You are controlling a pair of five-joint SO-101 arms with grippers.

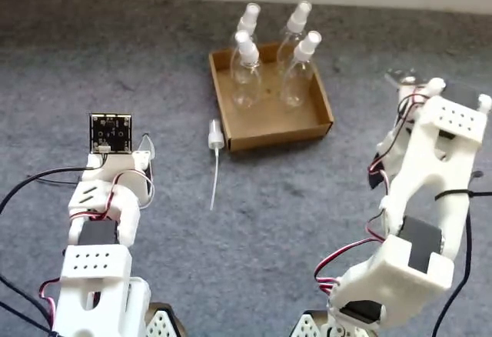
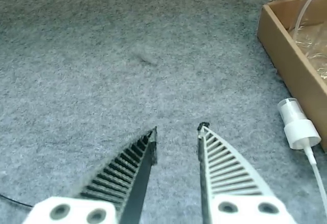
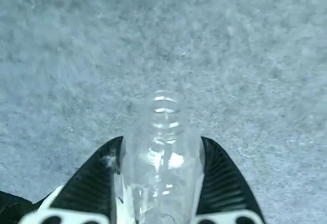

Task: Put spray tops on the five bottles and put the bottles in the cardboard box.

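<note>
- Worktop [image 1: 154,68]: grey, felt-like pile, with open room between the arms and left of the box.
- Cardboard box [image 1: 280,135]: shallow, square and brown. Four clear bottles [image 1: 247,75] with white spray tops fitted stand upright inside.
- Loose spray top [image 1: 215,135]: lies just beside the box's corner nearest the left arm, its thin tube running along the worktop toward the arms.
- Left jaws: ribbed and apart, above bare pile.
- Right jaws: clamped on an uncapped bottle [image 3: 164,116], right of the box, its threaded neck pointing away from the wrist.

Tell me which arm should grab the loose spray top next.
Left. The left hand is open and empty, and the spray top lies on the carpet close by, beside the cardboard box. The right hand is shut on the uncapped bottle.
</note>
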